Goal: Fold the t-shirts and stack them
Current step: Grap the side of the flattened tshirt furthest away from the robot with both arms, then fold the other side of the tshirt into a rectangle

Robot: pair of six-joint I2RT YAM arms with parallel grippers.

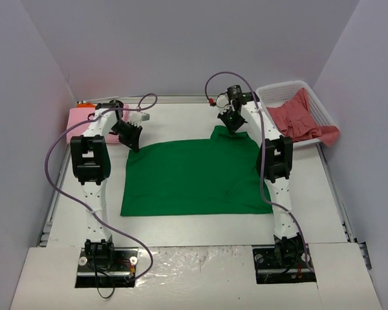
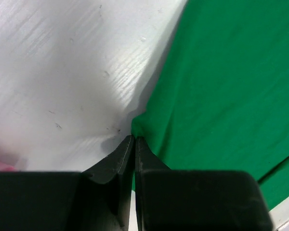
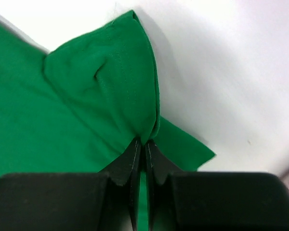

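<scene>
Closed tight, our left tool [image 2: 134, 138] pinches 1 far corner of the green t-shirt [image 1: 191, 177], and our right tool [image 3: 143, 141] pinches the other. We judge much is left: it lies spread on the tabletop [image 1: 181, 226], 1 pink t-shirt [image 1: 77, 120] sits folded far left, and 1 red t-shirt [image 1: 299, 117] waits in the basket [image 1: 313, 97].

White table [image 1: 181, 229] between plain pale lavender walls [image 1: 181, 45]
</scene>
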